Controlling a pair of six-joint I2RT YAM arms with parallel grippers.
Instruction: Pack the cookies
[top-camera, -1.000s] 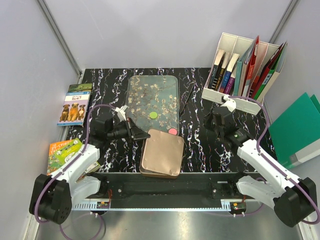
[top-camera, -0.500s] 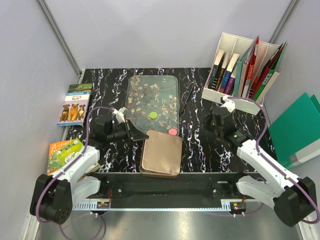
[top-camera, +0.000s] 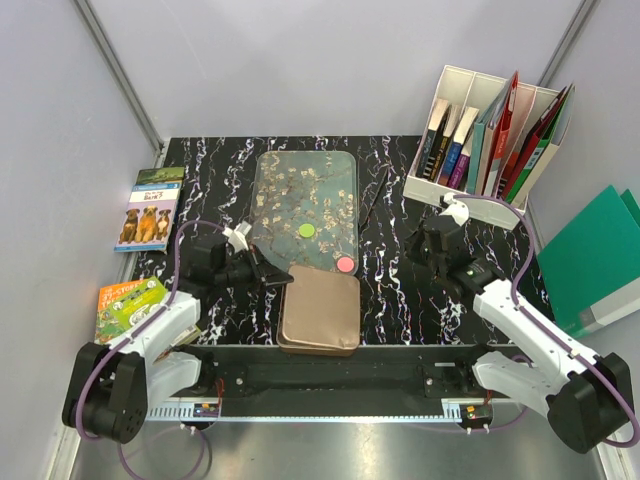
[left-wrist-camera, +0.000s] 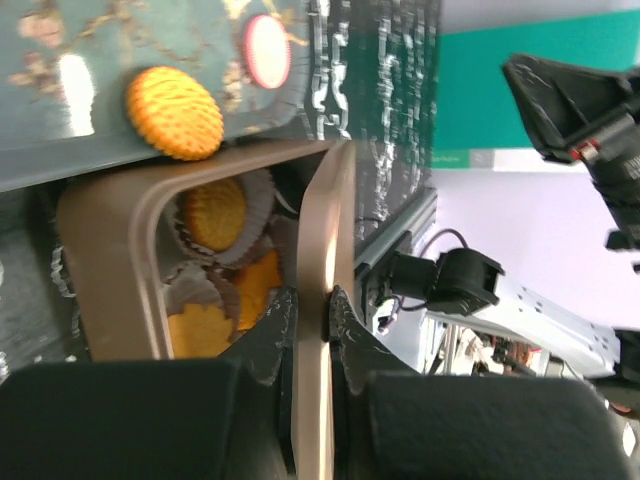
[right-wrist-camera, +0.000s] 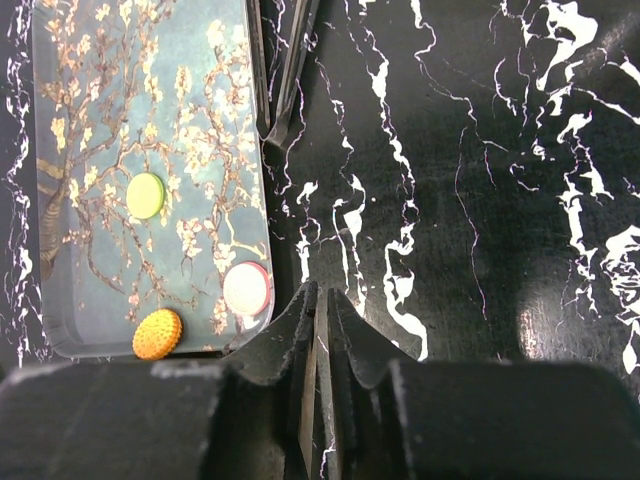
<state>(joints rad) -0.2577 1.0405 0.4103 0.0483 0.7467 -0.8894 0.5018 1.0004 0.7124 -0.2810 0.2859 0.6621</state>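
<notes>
A bronze tin lid (top-camera: 320, 310) covers the tin at the table's near middle. My left gripper (top-camera: 283, 279) is shut on the lid's left edge (left-wrist-camera: 322, 250) and holds it tilted over the tin base (left-wrist-camera: 100, 260). Inside are orange cookies (left-wrist-camera: 215, 212) in paper cups. On the blossom tray (top-camera: 300, 185) lie a green cookie (top-camera: 307, 231), a pink cookie (top-camera: 346, 264) and an orange cookie (right-wrist-camera: 158, 333), the last hidden in the top view. My right gripper (right-wrist-camera: 322, 300) is shut and empty, above the table right of the tray's near corner.
Black tongs (top-camera: 375, 195) lie beside the tray's right edge. A white file box with books (top-camera: 490, 140) stands back right, a green folder (top-camera: 600, 260) off the right edge. A dog book (top-camera: 148, 208) and a green booklet (top-camera: 125, 305) lie at the left.
My left gripper has moved down and left with the lid, which now lies lower and flatter over the tin. The right arm has barely moved.
</notes>
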